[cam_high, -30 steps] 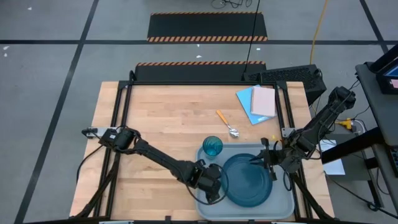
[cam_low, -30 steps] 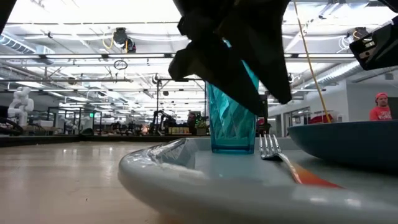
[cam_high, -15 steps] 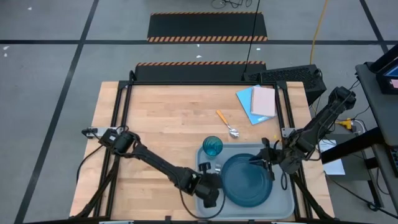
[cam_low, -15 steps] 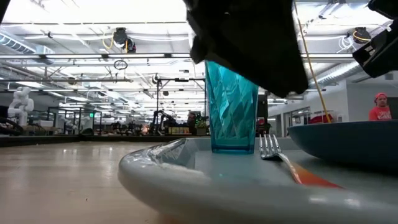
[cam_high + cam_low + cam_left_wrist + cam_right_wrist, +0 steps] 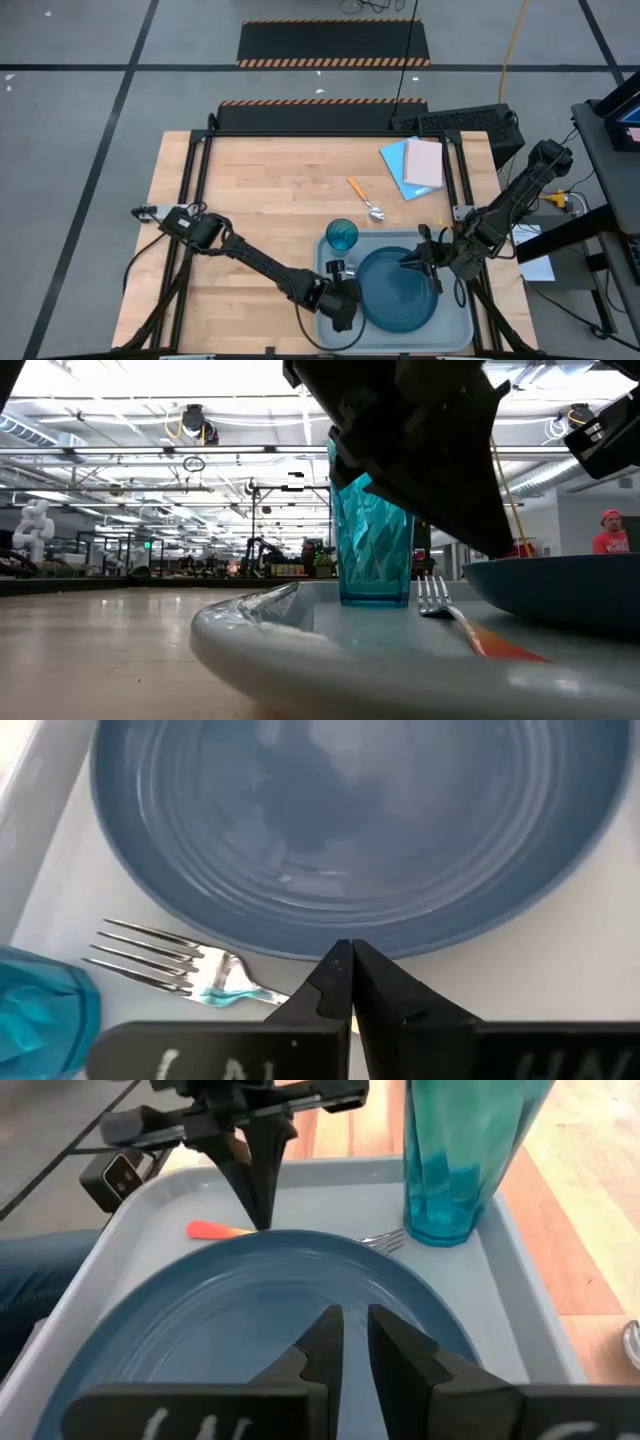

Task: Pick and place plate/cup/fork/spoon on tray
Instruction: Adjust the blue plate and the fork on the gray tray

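The pale tray [image 5: 460, 322] lies at the table's near right. On it rest the teal-blue plate [image 5: 400, 292], the upright cup [image 5: 342, 236] at its far left corner, and the fork [image 5: 160, 955], flat beside the plate's left rim. My left gripper [image 5: 351, 952] is shut, pointing down over the fork's neck; in the low view its tip hangs clear above the fork [image 5: 435, 598]. My right gripper [image 5: 355, 1325] hovers over the plate's far right rim with a narrow gap between its fingers and nothing in it. The spoon [image 5: 366, 200] lies on the wood beyond the tray.
Blue and pink flat sheets [image 5: 415, 165] lie at the far right of the table. Bare wood [image 5: 260, 190] spreads over the left and far middle. A person in a red cap [image 5: 608, 530] stands in the room behind.
My left gripper has shifted a little to the right, uncovering the fork's tines, and its fingers have closed to a single point. The fork has stayed flat on the tray.
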Available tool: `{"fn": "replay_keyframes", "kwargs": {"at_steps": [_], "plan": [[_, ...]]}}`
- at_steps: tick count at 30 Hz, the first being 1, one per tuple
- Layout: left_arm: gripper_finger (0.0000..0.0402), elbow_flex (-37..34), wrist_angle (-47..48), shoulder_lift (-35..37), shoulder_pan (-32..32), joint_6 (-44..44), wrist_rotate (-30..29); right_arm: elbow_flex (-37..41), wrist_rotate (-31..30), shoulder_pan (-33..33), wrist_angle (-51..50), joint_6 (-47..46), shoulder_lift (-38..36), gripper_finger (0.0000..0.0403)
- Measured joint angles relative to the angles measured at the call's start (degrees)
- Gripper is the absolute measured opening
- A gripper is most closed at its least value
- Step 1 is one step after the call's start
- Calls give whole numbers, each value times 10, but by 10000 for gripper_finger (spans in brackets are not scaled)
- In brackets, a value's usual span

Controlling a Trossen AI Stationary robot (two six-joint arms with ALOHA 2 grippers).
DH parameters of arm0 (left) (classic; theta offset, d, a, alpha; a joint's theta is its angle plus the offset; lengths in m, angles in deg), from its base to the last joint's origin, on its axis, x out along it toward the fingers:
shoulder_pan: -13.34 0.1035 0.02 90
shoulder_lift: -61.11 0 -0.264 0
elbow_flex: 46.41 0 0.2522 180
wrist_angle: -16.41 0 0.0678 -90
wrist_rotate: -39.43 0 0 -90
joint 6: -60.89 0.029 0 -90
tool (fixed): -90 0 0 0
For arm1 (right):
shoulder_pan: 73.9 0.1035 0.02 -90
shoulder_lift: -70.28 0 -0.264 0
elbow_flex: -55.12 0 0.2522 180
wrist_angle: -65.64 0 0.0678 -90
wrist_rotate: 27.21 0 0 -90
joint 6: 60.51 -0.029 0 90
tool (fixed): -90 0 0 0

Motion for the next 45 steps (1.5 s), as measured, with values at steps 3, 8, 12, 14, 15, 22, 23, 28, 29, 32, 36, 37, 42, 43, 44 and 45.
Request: {"fn": "replay_keyframes", "kwargs": {"at_steps": [3,8,12,14,15,22,23,28,29,32,36,37,42,43,44,45], "plan": [[17,0,5,0,9,1,14,0,0,0,1,1,0,43],[7,0,10,5,14,26,31,0,0,0,1,1,0,43],[6,1,38,27,8,30,40,0,0,0,-2,4,0,43],[6,2,54,29,8,29,48,0,0,0,-2,10,0,43],[5,1,59,28,10,30,53,0,0,0,-3,13,0,43],[5,0,26,15,19,31,66,0,0,0,-2,14,0,43],[5,0,21,15,20,33,66,0,1,0,-3,14,0,43],[4,0,6,15,28,61,70,0,1,0,2,15,0,43],[5,0,10,16,30,60,74,0,1,0,2,15,0,43],[5,0,36,17,32,58,75,0,6,0,2,15,0,43],[3,0,53,40,18,53,76,0,16,0,2,15,0,43],[4,2,60,43,14,44,77,0,16,0,1,15,0,43],[2,0,79,33,5,14,81,0,15,0,2,2,0,43],[2,0,66,29,6,10,81,0,15,0,2,-8,0,43],[3,0,57,25,7,9,81,0,15,-1,2,-19,0,43],[4,0,45,19,8,9,81,0,19,-2,3,-28,2,43]]}}
